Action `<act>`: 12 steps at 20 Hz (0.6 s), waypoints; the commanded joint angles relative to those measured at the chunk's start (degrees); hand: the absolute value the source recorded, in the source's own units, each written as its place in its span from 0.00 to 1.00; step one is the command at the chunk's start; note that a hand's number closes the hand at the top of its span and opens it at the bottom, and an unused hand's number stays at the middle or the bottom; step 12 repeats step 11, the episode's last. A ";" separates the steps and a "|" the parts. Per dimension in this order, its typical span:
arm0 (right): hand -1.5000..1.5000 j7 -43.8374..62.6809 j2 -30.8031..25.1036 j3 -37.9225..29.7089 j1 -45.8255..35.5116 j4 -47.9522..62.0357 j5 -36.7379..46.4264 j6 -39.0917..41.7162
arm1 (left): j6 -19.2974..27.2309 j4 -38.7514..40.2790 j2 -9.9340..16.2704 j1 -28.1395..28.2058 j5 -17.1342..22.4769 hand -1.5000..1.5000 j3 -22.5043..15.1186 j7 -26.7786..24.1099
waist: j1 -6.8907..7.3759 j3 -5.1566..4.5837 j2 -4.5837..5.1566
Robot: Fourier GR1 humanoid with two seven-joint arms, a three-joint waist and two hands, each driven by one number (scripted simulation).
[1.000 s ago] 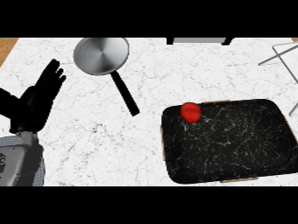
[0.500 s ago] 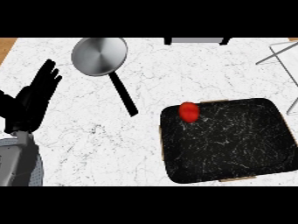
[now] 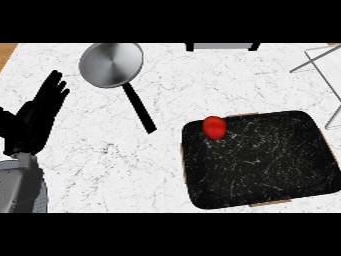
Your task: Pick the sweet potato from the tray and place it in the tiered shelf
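Where veined: white marble counter (image 3: 225, 95)

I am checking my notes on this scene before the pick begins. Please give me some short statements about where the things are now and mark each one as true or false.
1. The small red sweet potato lies on the black marbled tray, near the tray's far left corner. True.
2. The round silver frying pan with a black handle stands on the tray. False: it lies on the white marble counter, to the left of the tray.
3. The robot's black left hand is at the left of the view, its fingers straight, holding nothing. True.
4. The right hand rests on the sweet potato. False: no right hand is in view.
5. The white wire tiered shelf is at the right edge, beyond the tray. True.
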 commanded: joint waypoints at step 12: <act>0.00 -23.65 -5.66 -6.62 21.54 3.84 -4.28 16.81 | 1.17 -2.95 -1.01 0.62 -1.55 0.50 -1.34 2.04 | -0.02 -0.05 -0.07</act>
